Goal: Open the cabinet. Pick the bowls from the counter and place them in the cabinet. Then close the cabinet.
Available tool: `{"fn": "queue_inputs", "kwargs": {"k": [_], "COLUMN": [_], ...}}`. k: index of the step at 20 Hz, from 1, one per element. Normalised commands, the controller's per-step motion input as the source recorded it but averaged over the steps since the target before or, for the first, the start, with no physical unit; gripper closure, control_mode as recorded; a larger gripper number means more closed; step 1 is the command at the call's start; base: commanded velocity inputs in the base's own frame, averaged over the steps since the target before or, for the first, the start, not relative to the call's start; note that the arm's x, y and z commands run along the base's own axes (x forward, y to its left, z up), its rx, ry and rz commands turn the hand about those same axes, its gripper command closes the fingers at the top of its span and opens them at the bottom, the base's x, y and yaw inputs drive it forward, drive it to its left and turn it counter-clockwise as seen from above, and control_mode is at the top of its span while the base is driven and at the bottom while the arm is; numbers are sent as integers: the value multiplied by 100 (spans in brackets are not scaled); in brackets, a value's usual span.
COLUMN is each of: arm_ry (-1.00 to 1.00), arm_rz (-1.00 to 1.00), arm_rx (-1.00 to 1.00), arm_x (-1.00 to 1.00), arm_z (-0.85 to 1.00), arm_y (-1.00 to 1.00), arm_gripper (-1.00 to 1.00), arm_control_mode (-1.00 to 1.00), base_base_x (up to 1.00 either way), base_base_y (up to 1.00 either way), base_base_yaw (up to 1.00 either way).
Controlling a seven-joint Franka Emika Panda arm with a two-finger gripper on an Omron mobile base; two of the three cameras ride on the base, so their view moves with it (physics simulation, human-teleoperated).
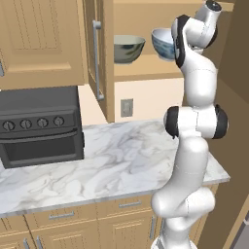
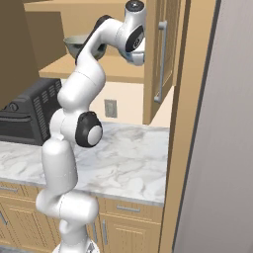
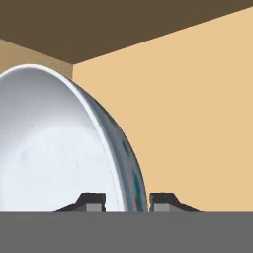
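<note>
Straddling the rim of the white bowl at the hand view's bottom centre, the gripper grasps it on the cabinet shelf, right of the olive bowl.

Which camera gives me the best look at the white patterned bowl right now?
The hand view: the white bowl is close up, its rim wall between the gripper fingertips. The left base view shows most of it, but small on the cabinet shelf, beside the olive bowl. In the right base view the arm mostly hides it.
</note>
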Motion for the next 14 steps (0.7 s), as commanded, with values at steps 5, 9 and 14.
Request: {"fn": "queue_inputs", "kwargs": {"k": [5, 9, 14], "arm_ry": [-2, -10, -22], "arm_rz": [0, 0, 0], "arm_rx": [0, 0, 0], "arm_x": [-12, -31, -46], "arm_z": [-1, -3, 0], "arm_y": [0, 0, 0], "arm_gripper": [-100, -100, -100], "arm_control_mode": [-100, -100, -100], "base_base_x": [0, 0, 0], "base_base_y": [0, 0, 0], "base_base_yaw": [0, 0, 0]}}
